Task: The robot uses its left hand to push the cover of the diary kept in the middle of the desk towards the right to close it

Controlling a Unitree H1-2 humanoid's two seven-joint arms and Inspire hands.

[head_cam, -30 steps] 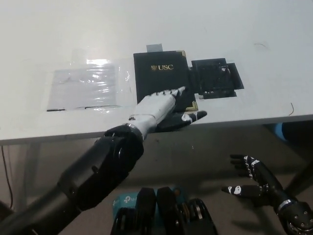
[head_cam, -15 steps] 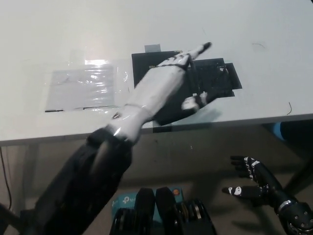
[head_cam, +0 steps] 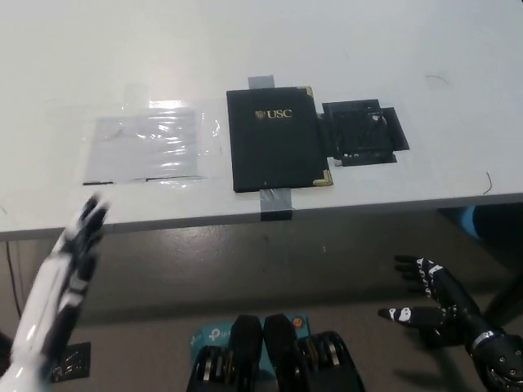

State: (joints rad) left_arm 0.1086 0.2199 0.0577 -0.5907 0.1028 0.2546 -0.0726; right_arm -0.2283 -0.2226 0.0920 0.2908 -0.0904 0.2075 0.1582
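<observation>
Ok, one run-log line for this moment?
diary: closed, cover flat | left hand: open, off desk, lower left | right hand: open, idle below desk edge

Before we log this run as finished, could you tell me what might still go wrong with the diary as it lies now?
The diary lies closed, gold lettering up, its near edge close to the desk's front edge; a stray sweep by the left hand, open at the lower left in front of the desk, could nudge it. Grey tape seems to hold it, but may peel. The black frame touching its right side could catch the cover. The right hand rests open, low.
</observation>
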